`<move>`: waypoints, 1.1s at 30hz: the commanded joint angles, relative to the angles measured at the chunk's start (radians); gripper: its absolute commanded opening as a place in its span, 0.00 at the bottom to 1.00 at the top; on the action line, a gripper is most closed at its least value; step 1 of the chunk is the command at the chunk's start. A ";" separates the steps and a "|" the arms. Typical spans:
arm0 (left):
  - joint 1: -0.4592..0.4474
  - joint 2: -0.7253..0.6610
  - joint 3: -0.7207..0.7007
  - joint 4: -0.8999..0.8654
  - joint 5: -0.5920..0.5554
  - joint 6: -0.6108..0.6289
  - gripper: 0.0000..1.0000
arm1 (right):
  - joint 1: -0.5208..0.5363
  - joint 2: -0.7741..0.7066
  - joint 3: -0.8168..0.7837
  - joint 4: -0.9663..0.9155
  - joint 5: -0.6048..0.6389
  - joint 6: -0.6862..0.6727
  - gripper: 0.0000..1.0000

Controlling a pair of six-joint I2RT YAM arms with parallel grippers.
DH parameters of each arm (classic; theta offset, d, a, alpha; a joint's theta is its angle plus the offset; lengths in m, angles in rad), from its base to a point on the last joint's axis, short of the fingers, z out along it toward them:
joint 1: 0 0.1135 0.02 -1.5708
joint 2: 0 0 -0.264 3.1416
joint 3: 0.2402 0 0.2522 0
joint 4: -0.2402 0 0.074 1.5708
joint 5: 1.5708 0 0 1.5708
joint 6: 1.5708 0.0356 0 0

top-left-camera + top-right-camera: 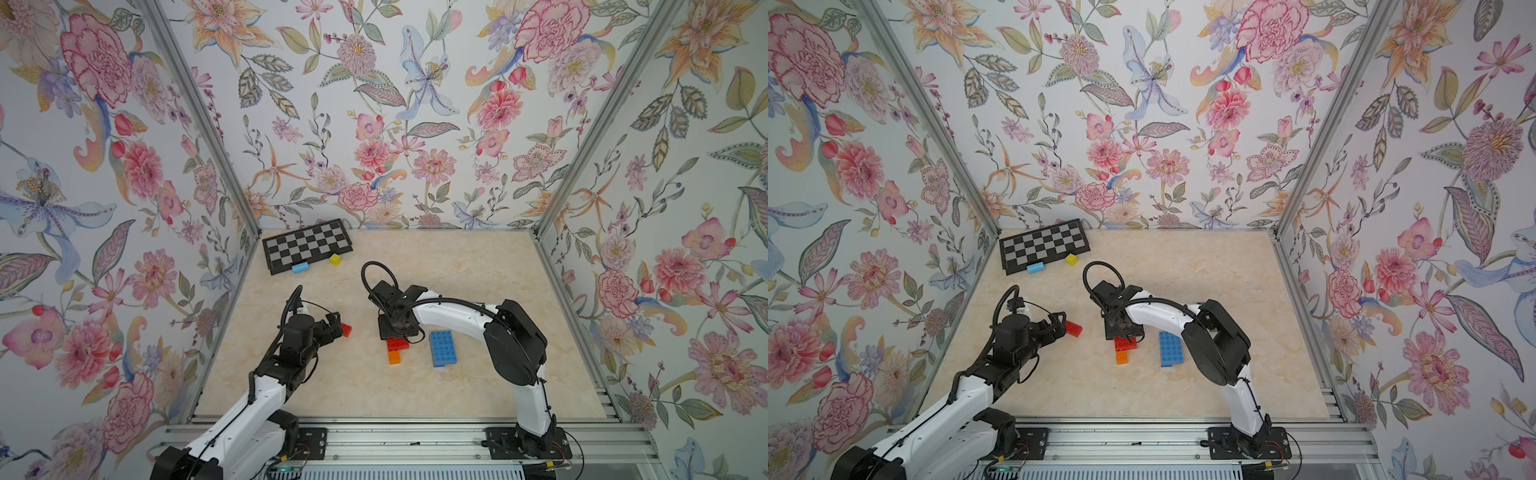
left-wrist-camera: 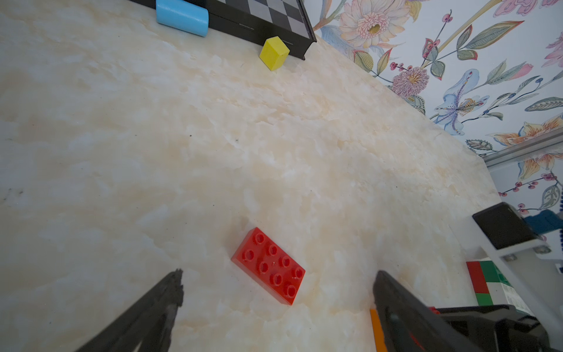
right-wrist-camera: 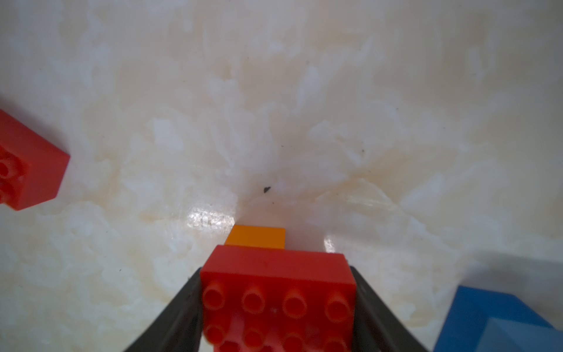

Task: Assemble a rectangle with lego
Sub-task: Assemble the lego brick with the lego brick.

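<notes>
A: Where's the left end effector [image 2: 279, 272]?

B: Left of centre in both top views, low over the counter [image 1: 374, 395], jaws spread wide and holding nothing. A lone red brick [image 2: 269, 265] lies flat, studs up, just ahead of the fingertips, touching neither.

A: And further back?

B: Upper left of the counter there's a checkered board [image 1: 307, 245] by the back wall, with a light blue block [image 1: 300, 268] and a yellow cube [image 1: 335, 259] at its near edge.

A: The right end effector [image 3: 278, 292]?

B: Centre of the frame, pointing down, fingers [image 3: 182, 304] clamped on the sides of a second red brick [image 3: 278, 274]. That brick overlaps an orange brick [image 1: 395, 357] beneath it. Whether it's pressed home I can't tell.

A: Anything right of that?

B: A blue slab of bricks [image 1: 442, 348], studs up, lying lengthwise front to back, right of centre in the frame. It's just beside the red-and-orange pair but apart from them. The left wrist camera also catches a red, green and white stack [image 2: 484, 283] by the right arm
</notes>
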 commanded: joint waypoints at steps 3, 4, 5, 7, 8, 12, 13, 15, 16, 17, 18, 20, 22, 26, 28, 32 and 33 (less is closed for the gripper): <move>0.012 0.005 -0.002 -0.002 0.005 0.000 0.99 | -0.008 -0.019 -0.013 -0.035 0.050 0.021 0.39; 0.011 0.005 -0.001 -0.002 0.005 0.000 0.99 | -0.009 -0.019 -0.010 -0.035 0.050 0.019 0.40; 0.011 0.004 -0.001 -0.003 0.005 -0.001 0.99 | -0.011 -0.016 -0.010 -0.035 0.047 0.019 0.40; 0.012 0.003 -0.001 -0.004 0.004 0.000 0.99 | -0.013 -0.013 -0.013 -0.035 0.038 0.020 0.39; 0.012 0.003 -0.001 -0.005 0.003 0.000 0.99 | -0.013 -0.011 -0.014 -0.035 0.034 0.022 0.39; 0.012 0.003 0.000 -0.004 0.004 0.000 0.99 | -0.014 -0.004 -0.030 -0.035 0.020 0.024 0.39; 0.012 0.003 0.001 -0.004 0.004 0.000 0.99 | -0.014 -0.001 -0.031 -0.035 0.015 0.025 0.39; 0.011 0.005 0.002 -0.004 0.003 0.000 0.99 | -0.011 0.006 -0.037 -0.035 0.006 0.026 0.38; 0.011 0.006 0.002 -0.005 0.003 0.000 0.99 | -0.008 0.011 -0.038 -0.035 0.001 0.028 0.38; 0.013 0.007 0.003 -0.004 0.001 0.000 0.99 | -0.006 0.016 -0.041 -0.035 0.000 0.031 0.38; 0.012 0.007 0.003 -0.004 0.001 0.000 0.99 | -0.004 0.022 -0.043 -0.036 -0.003 0.033 0.38; 0.011 0.008 0.005 -0.006 0.001 0.000 0.99 | -0.001 0.031 -0.049 -0.036 -0.007 0.044 0.37; 0.012 0.008 0.006 -0.009 0.001 0.000 0.99 | 0.004 0.036 -0.057 -0.039 -0.005 0.057 0.36; 0.012 0.007 0.006 -0.010 -0.002 0.001 0.99 | 0.003 0.043 -0.074 -0.041 0.001 0.068 0.35; 0.012 0.008 0.005 -0.011 -0.001 0.001 0.99 | 0.003 0.051 -0.074 -0.043 0.004 0.065 0.34; 0.011 0.006 0.004 -0.010 -0.003 0.000 0.99 | 0.004 0.083 -0.056 -0.078 0.017 0.065 0.33; 0.012 0.005 0.004 -0.011 -0.003 0.000 0.99 | 0.005 0.097 -0.049 -0.090 0.020 0.065 0.33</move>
